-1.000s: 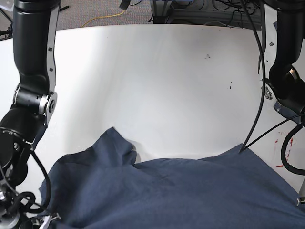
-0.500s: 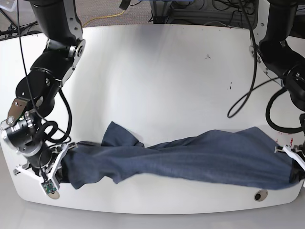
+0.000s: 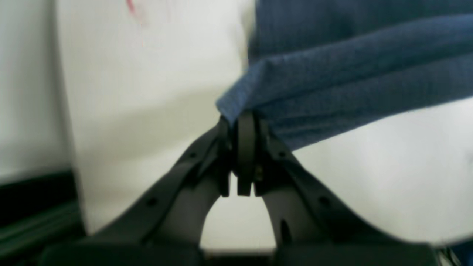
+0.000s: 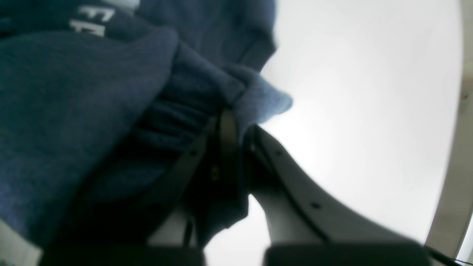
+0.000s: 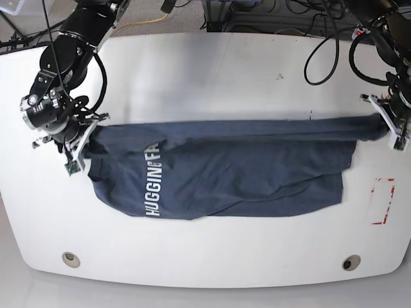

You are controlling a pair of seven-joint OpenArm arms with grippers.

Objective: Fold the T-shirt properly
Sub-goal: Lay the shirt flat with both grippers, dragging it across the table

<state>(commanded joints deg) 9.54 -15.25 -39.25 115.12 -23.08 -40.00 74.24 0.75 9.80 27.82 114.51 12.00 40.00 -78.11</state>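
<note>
White lettering on the T-shirt

The T-shirt (image 5: pixel 244 173) carries "HUGGING FA", the rest lost in a fold, running sideways just beside the right end effector (image 5: pixel 80 151). The right wrist view catches only blurred fragments of lettering above that end effector (image 4: pixel 236 136).

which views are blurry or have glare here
Left wrist: soft throughout, the left gripper and T-shirt smeared. Right wrist: blurred, the right gripper dark against a washed-out bright table. Base: sharpest, lettering readable, mild sheen on the table top.
</note>
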